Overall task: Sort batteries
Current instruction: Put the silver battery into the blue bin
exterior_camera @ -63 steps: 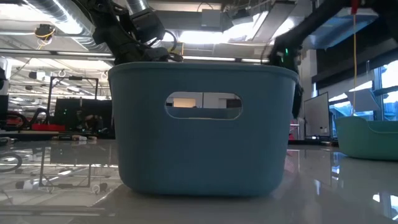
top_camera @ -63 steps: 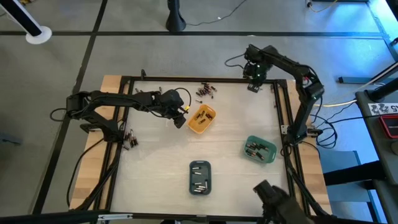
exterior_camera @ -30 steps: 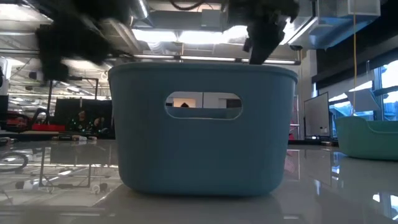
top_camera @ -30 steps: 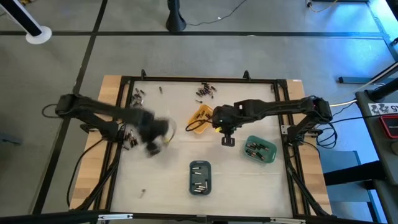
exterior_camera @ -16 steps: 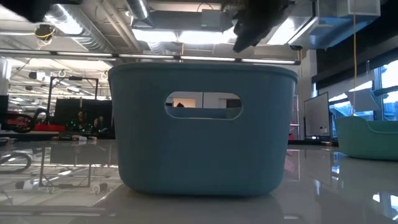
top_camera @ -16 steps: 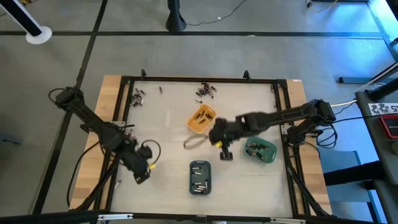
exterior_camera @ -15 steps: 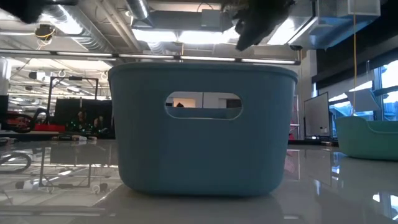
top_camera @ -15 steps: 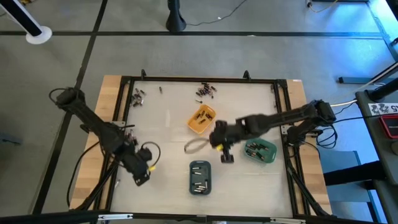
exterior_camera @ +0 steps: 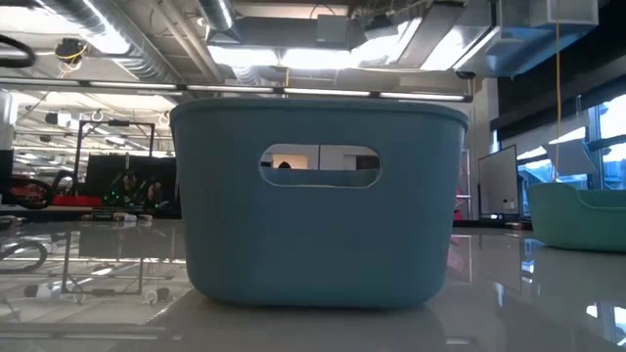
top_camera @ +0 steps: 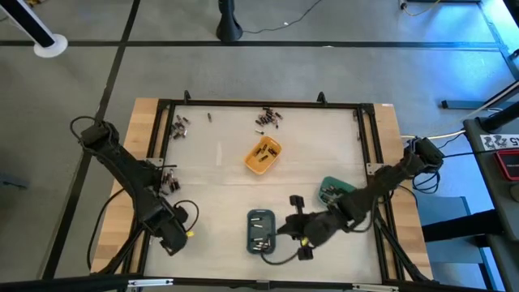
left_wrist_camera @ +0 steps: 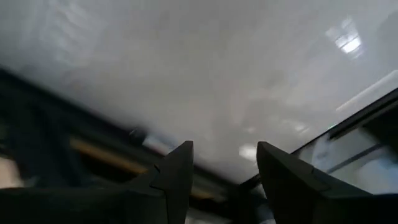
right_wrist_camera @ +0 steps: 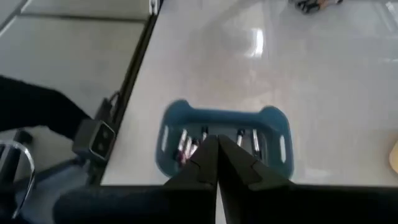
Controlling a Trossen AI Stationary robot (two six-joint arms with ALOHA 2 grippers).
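Right claw [top_camera: 284, 231] pressed together, nothing seen in it, held well up just beside the slate-blue tray [top_camera: 260, 216]. Straight ahead of its tips, in the right wrist view: batteries [right_wrist_camera: 186, 144] lying in that tray, a handful, mostly end-on to the claw and across the tray's short width. Too small from above to sort by kind.

Behind this claw, back along its own arm: green tray [top_camera: 350, 188], also holding several cells. Off to one side and farther out, orange tray [top_camera: 263, 156], with a few dark cells inside.

Left claw [top_camera: 172, 242] still moving at the near left edge of the surface [top_camera: 219, 211], fingers apart, nothing between them, only bare top ahead in its wrist view.

Not yet sorted: rail cluster [top_camera: 169, 182], a short way beyond the left claw and plainly nearer to it than to the right one. Well beyond both claws, at the far edge: corner cluster [top_camera: 180, 124] and far cluster [top_camera: 269, 119]. Long axes of these loose cells unreadable.

Likely next target the rail cluster, best reached by the left arm.
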